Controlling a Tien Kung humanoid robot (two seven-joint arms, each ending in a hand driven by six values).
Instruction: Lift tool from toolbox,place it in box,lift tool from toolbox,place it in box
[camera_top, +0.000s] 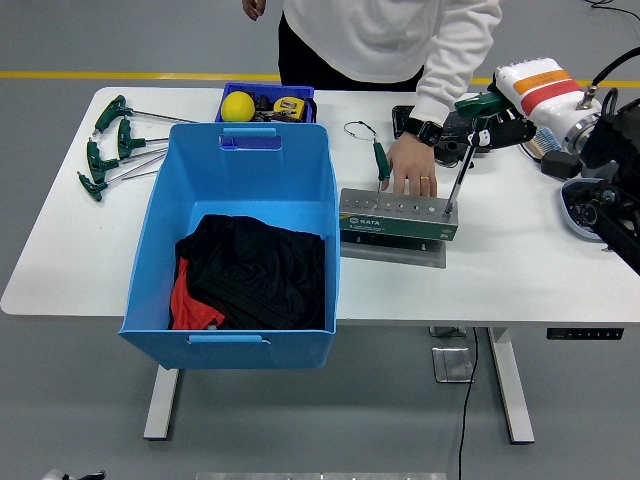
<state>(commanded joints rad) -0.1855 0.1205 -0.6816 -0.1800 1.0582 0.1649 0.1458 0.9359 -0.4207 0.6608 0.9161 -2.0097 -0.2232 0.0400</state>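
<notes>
A grey-green tool rack (398, 216) stands on the white table (520, 270), right of the big blue box (165, 210). My right hand (492, 124) is shut on the green T-handle of a long tool (458, 178). Its shaft slants down, and the tip is still at the rack's right end. A second green-handled tool (380, 160) stands tilted in the rack's left end. A person's hand (409, 168) rests on the rack's far edge between the two tools. The box holds black and red cloth (250, 270).
Several green T-handle wrenches (112, 146) lie at the table's far left. A small blue tray (300, 93) with a yellow ball (237, 106) and a tape measure sits behind the box. A black pouch (411, 124) and a wire loop (360, 128) lie behind the rack.
</notes>
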